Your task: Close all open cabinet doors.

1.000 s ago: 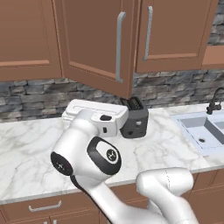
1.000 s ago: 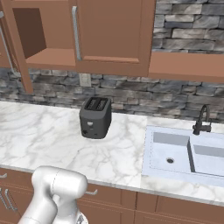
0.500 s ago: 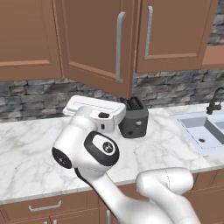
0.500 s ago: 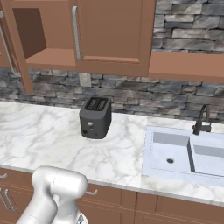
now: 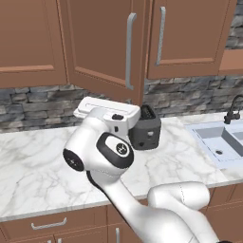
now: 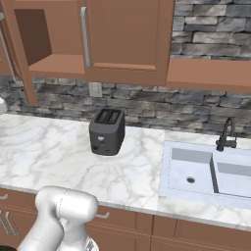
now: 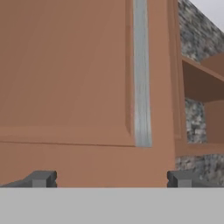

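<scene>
One cabinet door (image 5: 102, 47) hangs open, swung out over the counter, its silver bar handle (image 5: 130, 50) near the free edge. In the hand view this door's panel (image 7: 65, 74) and handle (image 7: 141, 74) are very close ahead. My gripper (image 7: 111, 180) is open, its fingertips (image 7: 41, 179) wide apart in front of the door's bottom rail, touching nothing. My white hand (image 5: 108, 111) sits just under the door. The door to the right (image 5: 190, 33) is shut. From the right, the open compartment (image 6: 44, 44) shows beside a shut door (image 6: 125, 34).
A dark toaster (image 6: 106, 131) stands on the marble counter (image 6: 44, 147) under the cabinets, just right of my hand. A sink (image 6: 206, 169) with a black faucet (image 6: 226, 135) lies to the right. Drawer fronts (image 5: 47, 223) run below the counter edge.
My hand has risen a little toward the bottom of the open door. The door, toaster and camera views stay as they were.
</scene>
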